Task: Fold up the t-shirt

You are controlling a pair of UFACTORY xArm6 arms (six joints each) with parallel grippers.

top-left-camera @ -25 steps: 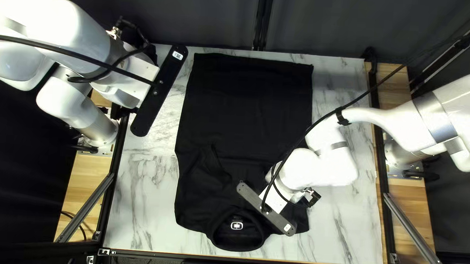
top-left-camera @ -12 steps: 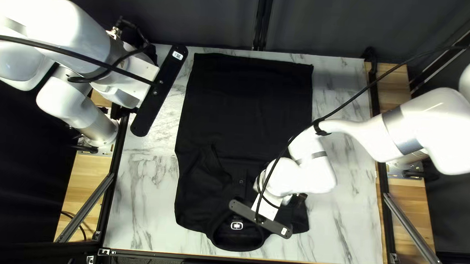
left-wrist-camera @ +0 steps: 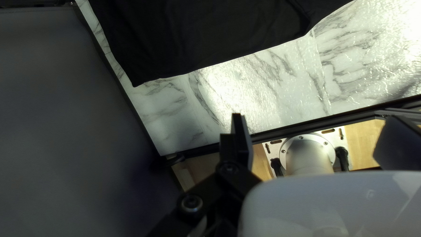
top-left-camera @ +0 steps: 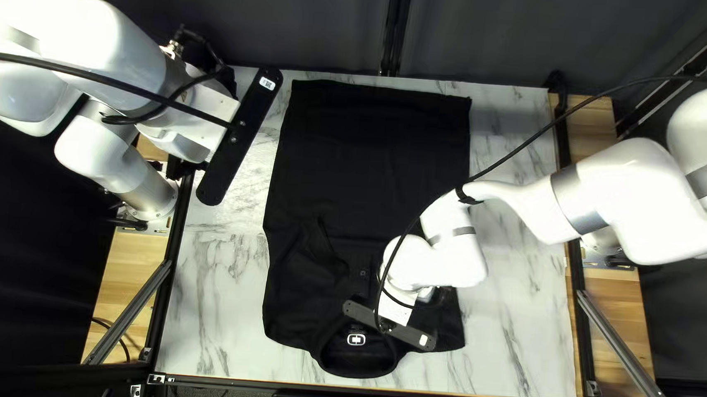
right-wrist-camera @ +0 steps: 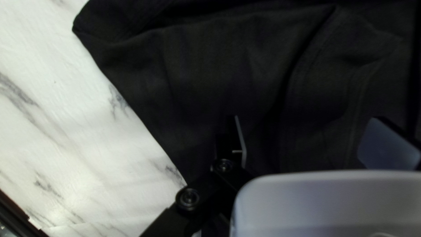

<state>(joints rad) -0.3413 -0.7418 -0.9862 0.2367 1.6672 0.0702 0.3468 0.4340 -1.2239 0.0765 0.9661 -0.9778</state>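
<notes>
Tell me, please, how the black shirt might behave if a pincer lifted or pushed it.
The shirt will probably be floppy: the right wrist view shows soft folds. Pinched at an edge, it would likely droop, as it looks like thin cloth. Pushed, it may slide or bunch, since the tabletop looks smooth.

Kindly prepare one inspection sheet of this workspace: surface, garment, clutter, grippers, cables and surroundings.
Surface: white, grey-veined marble-patterned table.
Job's things: black collared cloth shirt, body spread out, collar toward the near edge.
Clutter: nothing seen.
Grippers: left gripper open, away from the shirt; right gripper open, over the shirt.
Cables: thin black cable along the left arm; the right arm's black cable crosses above the shirt.
Surroundings: dark cloth curtain behind the far edge.
</notes>
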